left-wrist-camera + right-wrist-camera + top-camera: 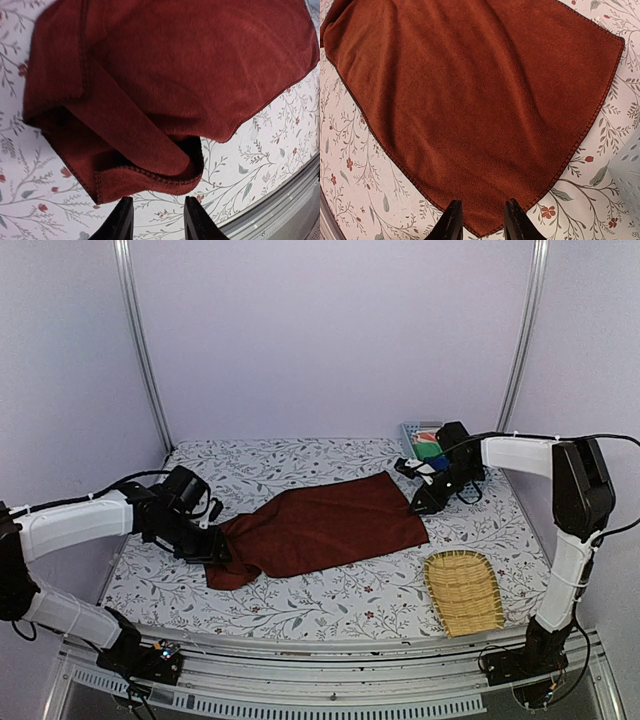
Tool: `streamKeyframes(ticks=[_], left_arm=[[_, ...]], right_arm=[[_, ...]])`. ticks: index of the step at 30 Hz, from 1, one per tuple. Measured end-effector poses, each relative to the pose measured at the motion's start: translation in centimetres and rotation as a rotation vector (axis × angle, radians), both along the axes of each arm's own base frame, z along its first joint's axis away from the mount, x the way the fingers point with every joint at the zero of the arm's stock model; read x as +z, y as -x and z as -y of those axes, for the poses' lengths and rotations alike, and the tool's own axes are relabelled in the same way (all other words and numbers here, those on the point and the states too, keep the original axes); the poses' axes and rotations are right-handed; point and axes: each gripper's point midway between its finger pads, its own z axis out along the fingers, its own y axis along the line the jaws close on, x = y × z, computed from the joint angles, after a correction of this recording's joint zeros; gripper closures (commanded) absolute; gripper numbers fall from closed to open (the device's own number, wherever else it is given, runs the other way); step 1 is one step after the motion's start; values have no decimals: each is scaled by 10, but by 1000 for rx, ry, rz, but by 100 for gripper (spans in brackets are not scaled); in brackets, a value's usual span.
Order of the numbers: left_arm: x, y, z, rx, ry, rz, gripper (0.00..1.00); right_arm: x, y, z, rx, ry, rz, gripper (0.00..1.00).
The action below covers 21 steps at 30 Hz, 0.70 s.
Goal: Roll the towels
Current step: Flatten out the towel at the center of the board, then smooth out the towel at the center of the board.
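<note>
One reddish-brown towel [320, 525] lies spread across the floral tablecloth [300, 605], its left end bunched into a loose fold. We see the left gripper [154, 219] part-open just short of that fold, holding nothing. The right gripper [482, 222] is part-open too, over the towel's right-hand corner, with nothing pinched that we can see. Soft, light, floppy terry, we reckon: it'll slump and drag. Best pinch the stitched hem at the folded end, both layers together.
</note>
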Motion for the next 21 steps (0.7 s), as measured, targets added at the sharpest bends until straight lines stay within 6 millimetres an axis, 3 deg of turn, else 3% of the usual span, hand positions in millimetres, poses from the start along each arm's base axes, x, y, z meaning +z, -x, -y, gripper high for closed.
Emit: streamKeyframes(ticks=[3,7,21], left_arm=[[-25,23,4,-15,-26,-107,47],[-43,37,-1,4,-68,-167,44],[-45,14,-10,1,-136,-60,48]], right_arm=[[-14,0,2,2,25,-23,69],[-27,2,5,6,47,-49,69],[-43,2,12,15,99,-57,69]])
